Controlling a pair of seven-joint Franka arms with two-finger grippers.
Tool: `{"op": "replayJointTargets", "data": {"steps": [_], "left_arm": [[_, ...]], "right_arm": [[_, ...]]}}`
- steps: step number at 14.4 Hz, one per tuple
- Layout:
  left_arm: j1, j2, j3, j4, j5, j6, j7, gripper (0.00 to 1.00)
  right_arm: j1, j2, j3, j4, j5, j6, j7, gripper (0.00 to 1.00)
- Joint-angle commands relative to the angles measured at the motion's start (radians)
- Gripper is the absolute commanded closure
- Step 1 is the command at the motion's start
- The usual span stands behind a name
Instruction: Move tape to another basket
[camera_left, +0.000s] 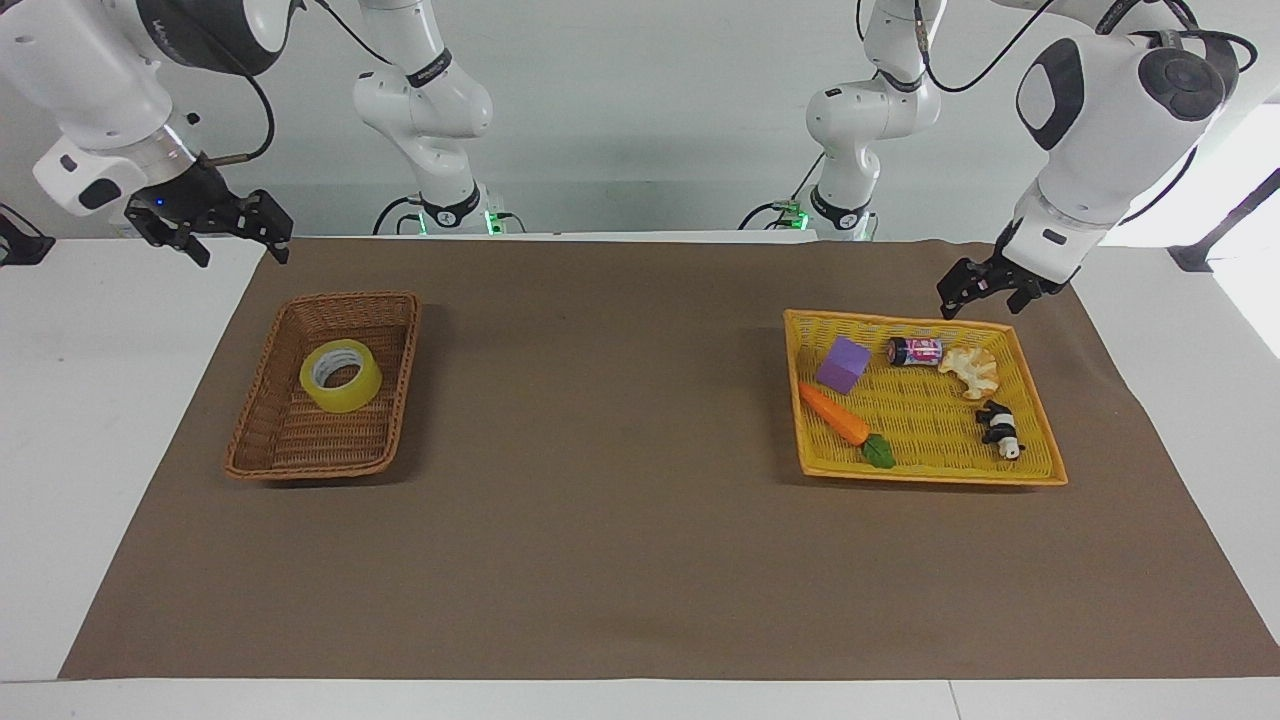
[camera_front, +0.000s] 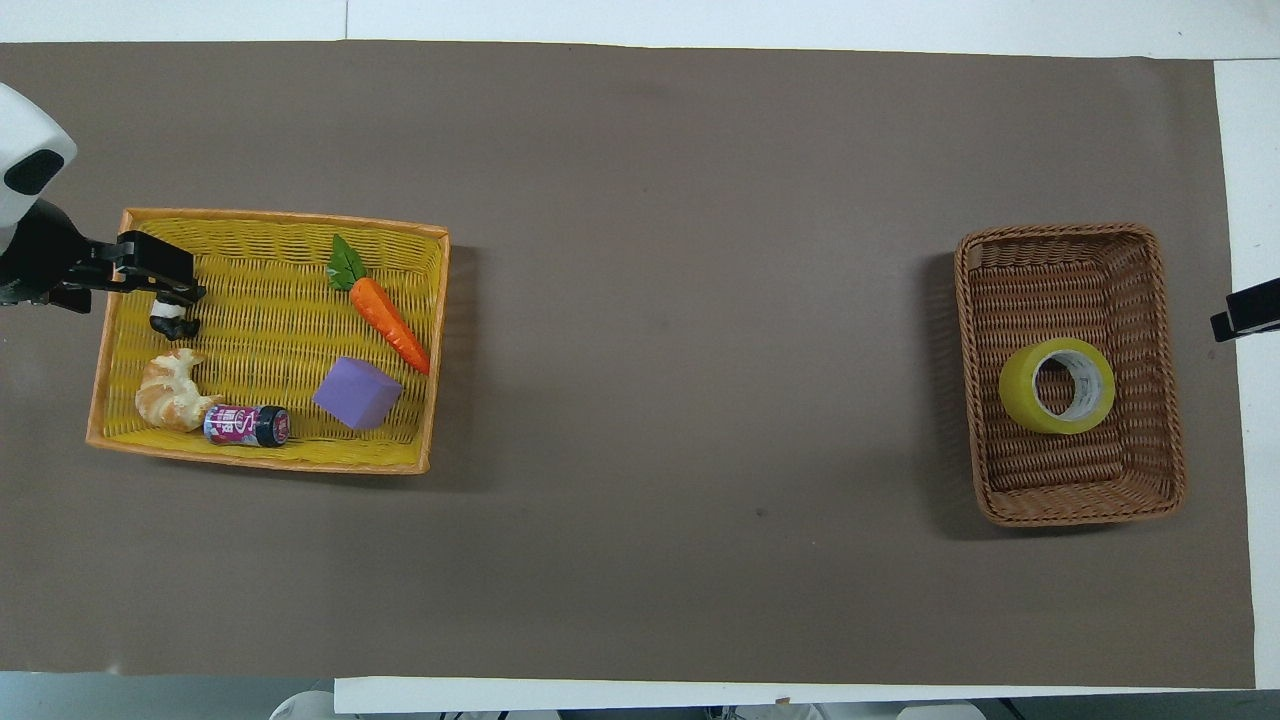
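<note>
The yellow tape roll (camera_left: 341, 375) lies flat in the brown wicker basket (camera_left: 255, 420) at the right arm's end of the table; it also shows in the overhead view (camera_front: 1057, 385), inside the basket (camera_front: 1075, 505). My right gripper (camera_left: 243, 248) is open and empty, raised over the mat's edge beside the basket and clear of it; only its tip (camera_front: 1245, 312) shows in the overhead view. My left gripper (camera_left: 976, 298) is open and empty, well above the rim of the flat yellow tray (camera_left: 930, 470); it also shows in the overhead view (camera_front: 165, 280).
The yellow tray (camera_front: 260, 460) at the left arm's end holds a carrot (camera_left: 835, 415), a purple block (camera_left: 843, 364), a small can (camera_left: 915, 350), a croissant (camera_left: 970, 370) and a panda toy (camera_left: 1000, 428). A brown mat (camera_left: 600, 500) covers the table between the baskets.
</note>
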Motion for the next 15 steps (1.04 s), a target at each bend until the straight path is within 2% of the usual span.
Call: {"op": "replayJointTargets", "data": {"steps": [1,15], "left_arm": [[0.005,-0.026,0.004,-0.023,0.016,-0.010,0.005,0.01],[0.005,-0.026,0.004,-0.025,0.016,-0.010,0.005,0.01]], "right_arm": [[0.067,0.022,-0.056,0.030,-0.015,-0.026,0.037,0.00],[0.065,0.027,-0.046,0.019,-0.010,-0.024,0.066,0.00]]}}
